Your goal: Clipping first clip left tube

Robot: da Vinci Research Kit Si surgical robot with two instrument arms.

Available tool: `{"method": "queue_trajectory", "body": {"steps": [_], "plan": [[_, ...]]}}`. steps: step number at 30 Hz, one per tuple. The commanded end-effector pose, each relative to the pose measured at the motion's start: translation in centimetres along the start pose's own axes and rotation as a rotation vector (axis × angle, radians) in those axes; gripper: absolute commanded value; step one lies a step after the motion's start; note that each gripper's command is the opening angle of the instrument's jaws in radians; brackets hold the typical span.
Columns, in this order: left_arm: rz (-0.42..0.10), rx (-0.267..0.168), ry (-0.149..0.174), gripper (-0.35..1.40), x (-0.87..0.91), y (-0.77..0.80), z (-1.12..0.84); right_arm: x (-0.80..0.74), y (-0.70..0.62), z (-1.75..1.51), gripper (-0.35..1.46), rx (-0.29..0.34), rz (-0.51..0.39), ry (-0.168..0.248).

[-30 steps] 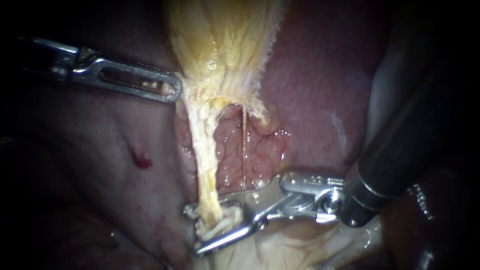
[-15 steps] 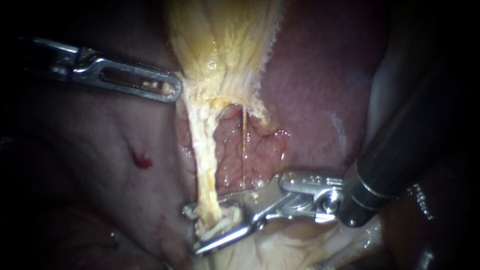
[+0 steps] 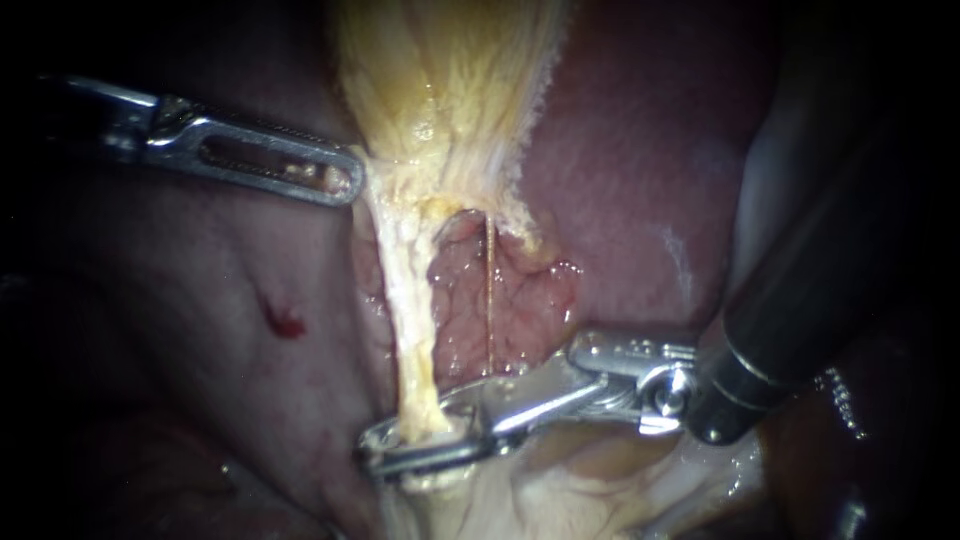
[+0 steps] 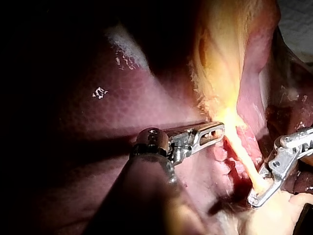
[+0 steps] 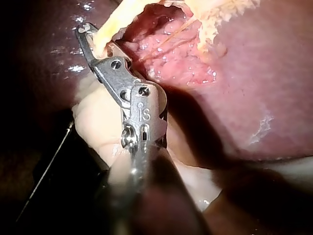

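The yellow gallbladder (image 3: 450, 90) narrows into a thick pale left tube (image 3: 410, 320) and a thin right tube (image 3: 490, 300). My right instrument (image 3: 385, 452) comes in from the lower right, and its long jaws are shut on the left tube at its lower end, squeezing it from both sides. In the right wrist view those jaws (image 5: 89, 39) pinch the tube (image 5: 115, 19). No clip shows between them. My left instrument (image 3: 340, 178) has its slotted jaws shut on the gallbladder's left edge, holding it taut. The left wrist view shows both the left instrument (image 4: 215, 133) and the right one (image 4: 257, 196).
Dark red liver (image 3: 640, 180) lies around the tubes, with a raw pink patch (image 3: 525, 310) behind them. A small red spot (image 3: 283, 322) marks the tissue to the left. Pale fatty tissue (image 3: 560, 500) lies under the right instrument's jaws.
The right instrument's jaws, which stood open around the left tube's lower end, have shut on it and flattened it. The left instrument has not moved.
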Motion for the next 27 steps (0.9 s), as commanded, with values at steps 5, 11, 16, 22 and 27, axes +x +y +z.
{"method": "queue_trajectory", "body": {"steps": [5,11,16,22,27], "plan": [[0.000,0.000,0.000,-0.35,0.00,0.00,0.00,-0.02,0.01,0.01,-0.35,-0.007,0.001,-0.021],[0.000,0.000,0.000,-0.35,0.00,0.00,0.00,-0.03,0.00,-0.01,-0.35,-0.006,0.001,-0.022],[0.000,0.000,0.000,-0.35,0.00,0.00,0.00,-0.03,0.00,-0.01,-0.35,-0.006,0.001,-0.022],[0.000,0.000,0.000,-0.35,0.00,0.00,0.01,-0.02,-0.01,-0.02,-0.35,-0.005,0.001,-0.022],[0.000,-0.001,0.000,-0.35,-0.01,0.00,0.01,-0.03,0.01,-0.04,-0.35,-0.005,0.001,-0.022]]}}
